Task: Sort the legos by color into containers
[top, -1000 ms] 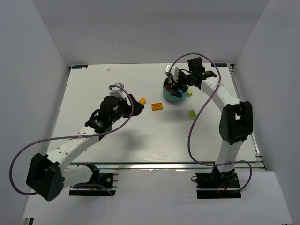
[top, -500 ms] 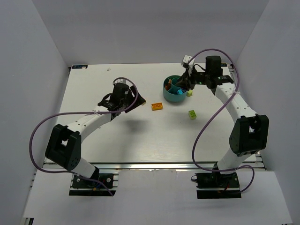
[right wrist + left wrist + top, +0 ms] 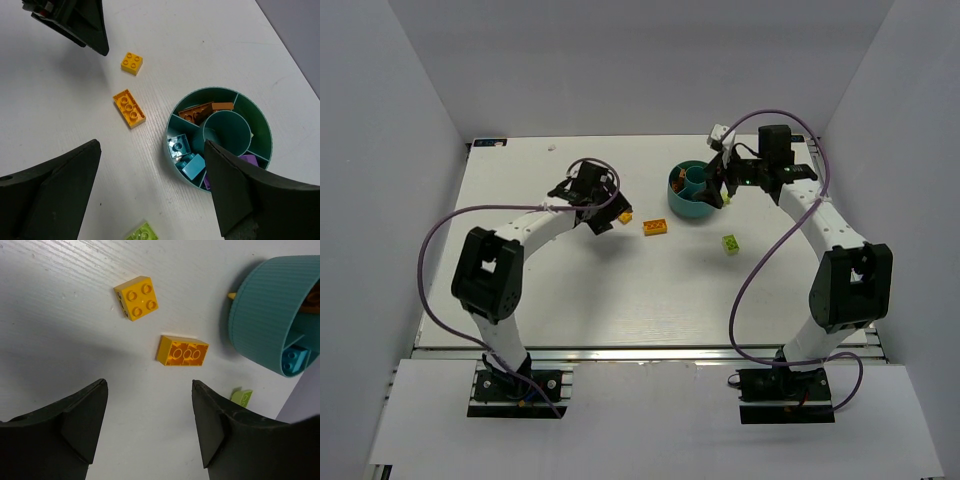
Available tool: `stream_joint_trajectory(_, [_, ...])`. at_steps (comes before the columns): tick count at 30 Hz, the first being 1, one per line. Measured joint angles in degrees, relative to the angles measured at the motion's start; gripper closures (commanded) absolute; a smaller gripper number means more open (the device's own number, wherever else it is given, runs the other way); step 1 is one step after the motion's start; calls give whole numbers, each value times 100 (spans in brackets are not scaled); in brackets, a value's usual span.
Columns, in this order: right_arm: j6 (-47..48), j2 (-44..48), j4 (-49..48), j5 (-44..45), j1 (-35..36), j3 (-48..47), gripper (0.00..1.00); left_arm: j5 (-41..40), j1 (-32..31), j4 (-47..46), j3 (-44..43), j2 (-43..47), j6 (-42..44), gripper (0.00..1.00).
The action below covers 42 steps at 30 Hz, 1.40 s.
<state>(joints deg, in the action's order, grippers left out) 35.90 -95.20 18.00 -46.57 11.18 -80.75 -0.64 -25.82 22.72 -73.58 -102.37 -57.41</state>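
left gripper [image 3: 149,395]: we see its two dark jaws standing apart with only bare table between them; in the top view it hangs at 9 o'clock of the bowl.
right gripper [image 3: 151,150]: jaws spread wide, nothing held; in the top view it hangs over the bowl's 3 o'clock rim.
table [image 3: 570,290]: white, carrying the bowl and the loose bricks.
bowl [image 3: 169,131]: round, teal, ribbed outside, split into wedges around a central cup [image 3: 227,131].
yellow brick [image 3: 136,298]: square, four studs, loose on the table at 9 o'clock of the bowl in the top view, just beside the left gripper.
orange brick [image 3: 182,350]: longer, loose at 8 o'clock of the bowl, between the yellow brick and the bowl.
lime brick [image 3: 730,243]: loose at 5 o'clock of the bowl, apart from it.
cyan bricks [image 3: 179,146]: in the right wrist view we count two, at 7 to 8 o'clock of the cup; we cannot tell whether one wedge holds both.
orange-brown pieces [image 3: 200,111]: in the wedge at 11 o'clock of the cup.
purple brick [image 3: 247,160]: in the wedge at 5 o'clock, partly hidden by a finger.
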Motion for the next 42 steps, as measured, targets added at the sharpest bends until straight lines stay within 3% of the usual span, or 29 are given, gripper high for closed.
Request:
stream_joint_trajectory(15, [-586,2,-610,144,-216,332,13,-175,0,1755,-2249,-1753,-116,23])
stream_joint_trajectory(36, [-1259,151,-1381,269,-560,813,19,-348,0,2374,-3034,-2424,-155,27])
stream_joint_trajectory(42, [-1303,251,-1469,249,-562,979,19,-391,0,2531,-3692,-2929,-166,29])
